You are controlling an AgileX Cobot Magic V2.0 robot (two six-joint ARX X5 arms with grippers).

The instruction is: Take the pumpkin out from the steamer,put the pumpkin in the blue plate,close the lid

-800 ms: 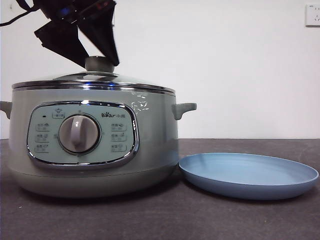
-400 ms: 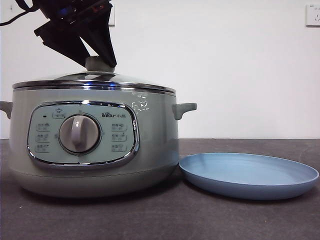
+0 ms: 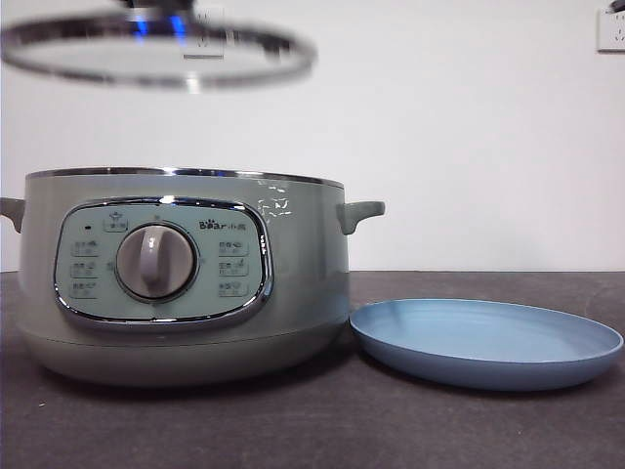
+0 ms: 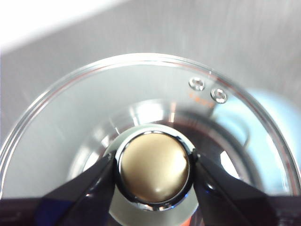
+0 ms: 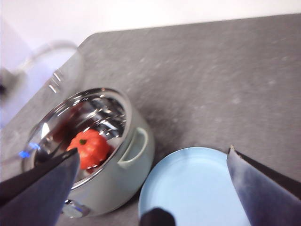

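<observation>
Lid point(image 4: 141, 108) in left gripper point(image 4: 154, 174)

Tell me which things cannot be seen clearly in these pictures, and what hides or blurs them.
- The pumpkin: hidden by the steamer wall in the front view; it shows only in the right wrist view.
- The lid: blurred by motion in the front view, its knob cut off by the top edge.
- The left gripper: out of the front view.
- The blue plate: partly cut off by the bottom edge in the right wrist view.
</observation>
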